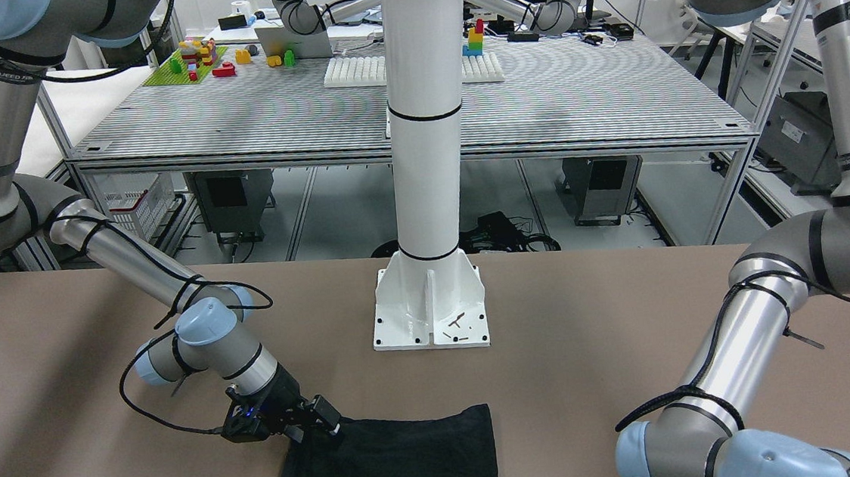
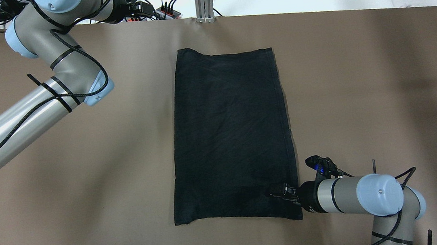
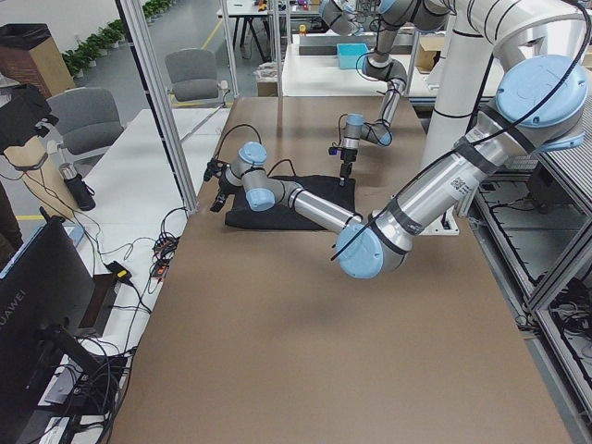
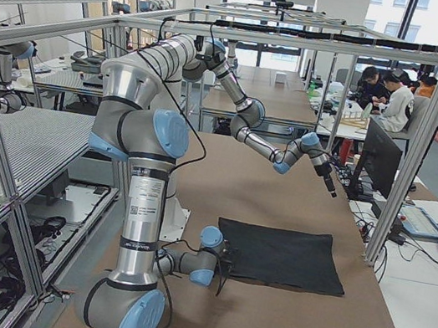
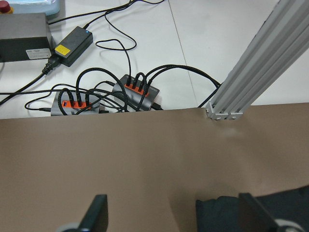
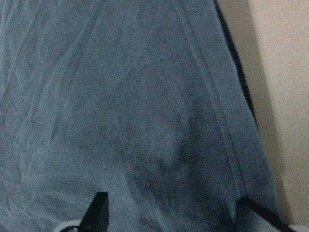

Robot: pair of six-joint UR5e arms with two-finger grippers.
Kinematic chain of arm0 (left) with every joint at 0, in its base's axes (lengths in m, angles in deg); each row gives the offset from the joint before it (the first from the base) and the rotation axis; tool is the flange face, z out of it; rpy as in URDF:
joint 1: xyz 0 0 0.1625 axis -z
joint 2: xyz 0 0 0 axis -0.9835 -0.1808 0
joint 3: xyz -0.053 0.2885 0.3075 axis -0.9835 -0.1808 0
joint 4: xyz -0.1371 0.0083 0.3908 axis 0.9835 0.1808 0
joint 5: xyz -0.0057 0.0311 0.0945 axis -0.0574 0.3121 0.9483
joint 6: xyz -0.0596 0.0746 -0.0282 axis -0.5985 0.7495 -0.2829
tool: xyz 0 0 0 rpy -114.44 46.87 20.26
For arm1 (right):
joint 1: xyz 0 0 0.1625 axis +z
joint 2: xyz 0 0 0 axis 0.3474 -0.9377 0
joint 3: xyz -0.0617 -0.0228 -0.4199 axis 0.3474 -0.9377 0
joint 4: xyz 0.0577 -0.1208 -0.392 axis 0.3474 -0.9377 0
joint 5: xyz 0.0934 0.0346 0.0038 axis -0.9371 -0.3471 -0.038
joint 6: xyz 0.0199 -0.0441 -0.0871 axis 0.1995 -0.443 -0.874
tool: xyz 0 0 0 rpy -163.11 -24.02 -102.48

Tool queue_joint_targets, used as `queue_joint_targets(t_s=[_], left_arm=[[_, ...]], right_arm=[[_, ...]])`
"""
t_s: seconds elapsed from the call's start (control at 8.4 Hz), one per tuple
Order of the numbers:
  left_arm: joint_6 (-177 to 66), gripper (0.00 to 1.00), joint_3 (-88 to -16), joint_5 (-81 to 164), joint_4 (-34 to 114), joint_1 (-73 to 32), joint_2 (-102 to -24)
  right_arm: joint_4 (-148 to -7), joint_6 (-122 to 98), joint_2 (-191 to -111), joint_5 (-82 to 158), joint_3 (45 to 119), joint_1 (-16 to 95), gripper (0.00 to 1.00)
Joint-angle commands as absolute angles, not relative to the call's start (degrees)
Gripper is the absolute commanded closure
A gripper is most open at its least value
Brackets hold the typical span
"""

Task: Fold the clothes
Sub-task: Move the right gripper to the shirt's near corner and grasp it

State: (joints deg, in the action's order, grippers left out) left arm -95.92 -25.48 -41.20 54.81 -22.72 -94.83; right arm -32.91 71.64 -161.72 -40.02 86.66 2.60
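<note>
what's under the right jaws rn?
Black cloth, at its hemmed near corner on the robot's right. The right gripper sits over it with jaws spread. The brown table beneath that corner is covered, so anything under the fabric cannot be seen.

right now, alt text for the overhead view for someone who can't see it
A black cloth lies flat on a brown table, long side running away from the robot. The right gripper is at its near right corner; the left arm reaches toward the table's far left edge.
</note>
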Motion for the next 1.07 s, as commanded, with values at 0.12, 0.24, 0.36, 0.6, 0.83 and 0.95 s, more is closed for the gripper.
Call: queue_joint_targets(t_s=[0.12,0.24,0.36,0.6,0.83,0.95], left_arm=[[-95.59,0.05,-24.89,-41.18,54.9,-22.8,-94.53],[-95.42,0.05,-24.89,-41.18,54.91,-22.8,-94.45],[-95.42,0.05,-24.89,-41.18,54.91,-22.8,-94.01],[-95.42,0.05,-24.89,-41.18,55.08,-22.89,-93.83],[-96.37,0.06,-25.59,-41.45,55.08,-22.89,-93.65],[-98.91,0.05,-25.86,-43.28,55.17,-22.81,-93.57]], right_arm=[[-41.25,72.18,-155.39,-39.72,86.88,2.96,0.6],[-41.44,72.19,-155.02,-39.72,86.88,3.23,0.92],[-41.44,72.19,-154.93,-39.72,86.88,3.4,1.0],[-41.44,72.19,-154.93,-39.72,86.97,4.02,1.0],[-41.27,71.92,-155.02,-39.81,88.45,4.89,1.0],[-41.09,71.4,-155.19,-40.15,88.72,5.42,1.0]])
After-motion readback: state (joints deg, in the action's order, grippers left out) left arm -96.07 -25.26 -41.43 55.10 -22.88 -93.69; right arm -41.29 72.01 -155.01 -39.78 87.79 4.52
